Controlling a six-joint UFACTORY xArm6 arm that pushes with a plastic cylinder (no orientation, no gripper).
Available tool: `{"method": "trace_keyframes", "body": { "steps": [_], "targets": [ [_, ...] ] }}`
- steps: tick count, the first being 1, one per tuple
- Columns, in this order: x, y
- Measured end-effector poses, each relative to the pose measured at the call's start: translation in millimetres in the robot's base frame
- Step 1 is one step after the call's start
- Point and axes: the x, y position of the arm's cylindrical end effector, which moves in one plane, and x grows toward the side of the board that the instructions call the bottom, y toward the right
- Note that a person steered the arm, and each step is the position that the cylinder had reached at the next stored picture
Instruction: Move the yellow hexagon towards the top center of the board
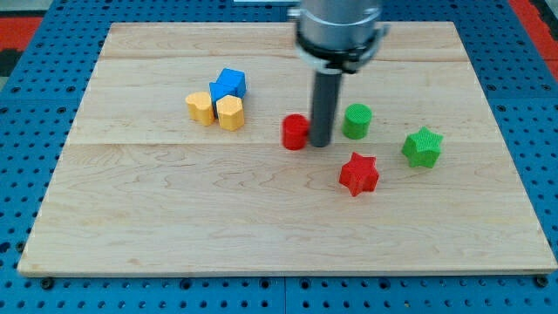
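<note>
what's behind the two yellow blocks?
Two blue blocks sit right behind the yellow hexagon and the other yellow block, apparently touching them. Their lower fronts are covered. My tip is off right, beside the red cylinder.

The wooden board (174, 218) carries eight blocks. Taking the red cylinder (295, 132) as landmark: a green cylinder (356, 120) lies to its right, a green star (423, 146) farther right, a red star (358, 174) lower right. Left sit two touching yellow blocks (215, 110), a heart and a hexagon, with two blue blocks (228, 85) behind them.
</note>
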Motion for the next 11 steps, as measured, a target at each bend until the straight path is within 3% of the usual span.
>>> {"method": "trace_keyframes", "body": {
  "steps": [1,3,4,6,8,9,11],
  "targets": [
    [-22.1,-51.5],
    [-35.0,13.1],
    [-70.2,-17.4],
    [-111.2,-150.1],
    [-79.0,-167.3],
    [-72.8,-155.6],
    [-19.5,-106.3]
  ]
}}
